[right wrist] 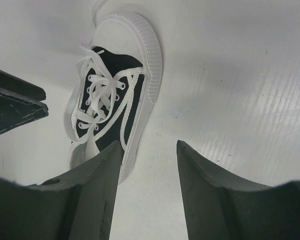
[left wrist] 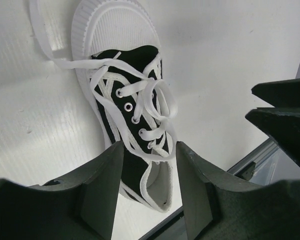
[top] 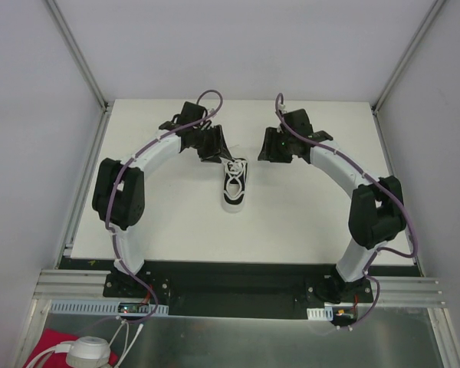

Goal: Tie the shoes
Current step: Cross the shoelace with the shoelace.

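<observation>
A small black sneaker (top: 235,186) with a white sole lies on the white table (top: 307,222) between my two grippers, its toe away from the arm bases. Its white laces (left wrist: 149,102) lie in loose loops over the eyelets, and one strand (left wrist: 42,37) trails out beside the toe. My left gripper (left wrist: 149,145) hovers open above the heel end with nothing between its fingers. To the right of the shoe (right wrist: 115,85), my right gripper (right wrist: 150,145) is open over bare table and holds nothing. Each wrist view also shows the other gripper's dark fingers (left wrist: 285,120) at its edge.
The white board ends at a dark strip and a metal rail (top: 238,295) by the arm bases. Pale walls with metal posts (top: 77,54) close in the back and sides. A red cloth (top: 50,345) and a white object lie below the rail at the left.
</observation>
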`<state>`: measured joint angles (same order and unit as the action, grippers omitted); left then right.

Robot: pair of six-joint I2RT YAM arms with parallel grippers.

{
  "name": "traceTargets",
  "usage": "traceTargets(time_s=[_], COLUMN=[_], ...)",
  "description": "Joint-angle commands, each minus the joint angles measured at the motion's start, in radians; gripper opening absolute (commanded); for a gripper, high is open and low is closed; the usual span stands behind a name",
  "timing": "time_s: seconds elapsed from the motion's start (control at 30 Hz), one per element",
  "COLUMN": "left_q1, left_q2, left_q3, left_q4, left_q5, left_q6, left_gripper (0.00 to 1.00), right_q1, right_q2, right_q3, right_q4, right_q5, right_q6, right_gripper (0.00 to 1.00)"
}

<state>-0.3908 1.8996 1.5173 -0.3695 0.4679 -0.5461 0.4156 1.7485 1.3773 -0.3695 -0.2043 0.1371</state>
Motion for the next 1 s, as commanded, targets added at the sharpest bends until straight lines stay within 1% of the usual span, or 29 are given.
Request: traceTargets(time_s=[0.0, 0.27, 0.3, 0.4, 0.6, 0.67, 0.7, 0.73, 0.83, 0.97], left_q1=[0.013, 0.018, 0.017, 0.017, 0.018, 0.017, 0.017, 0.018, 0.018, 0.017], left_q2=[0.03, 0.07, 0.075, 0.084, 0.121, 0.13, 0.13, 0.13, 0.116, 0.081], left_q3=[-0.008, -0.011, -0.008, 0.003, 0.032, 0.032, 0.035, 0.037, 0.044, 0.043], left_q4=[0.011, 0.007, 0.007, 0.007, 0.004, 0.006, 0.006, 0.006, 0.006, 0.006], left_q5=[-0.029, -0.041, -0.041, -0.046, -0.052, -0.06, -0.064, -0.072, -0.094, -0.121], left_q6=[-0.041, -0.052, -0.054, -0.052, -0.046, -0.045, -0.045, -0.046, -0.045, -0.029], left_gripper=[0.46, 0.44, 0.41, 0.37, 0.37, 0.35, 0.31, 0.19, 0.0, 0.0], right_q1=[-0.001, -0.001, -0.003, -0.001, -0.003, -0.001, -0.003, -0.004, -0.004, -0.003], right_q2=[-0.044, -0.049, -0.047, -0.047, -0.044, -0.044, -0.044, -0.043, -0.037, -0.032], right_q3=[-0.004, -0.006, -0.004, -0.001, 0.005, 0.006, 0.008, 0.009, 0.014, 0.017], right_q4=[0.018, 0.017, 0.015, 0.015, 0.012, 0.011, 0.011, 0.009, 0.01, 0.011], right_q5=[0.002, 0.005, 0.005, 0.002, 0.0, 0.0, -0.001, -0.004, -0.012, -0.021], right_q6=[0.002, 0.002, 0.004, 0.006, 0.006, 0.004, 0.004, 0.004, 0.004, 0.006], right_gripper=[0.52, 0.52, 0.52, 0.52, 0.52, 0.52, 0.52, 0.52, 0.52, 0.51])
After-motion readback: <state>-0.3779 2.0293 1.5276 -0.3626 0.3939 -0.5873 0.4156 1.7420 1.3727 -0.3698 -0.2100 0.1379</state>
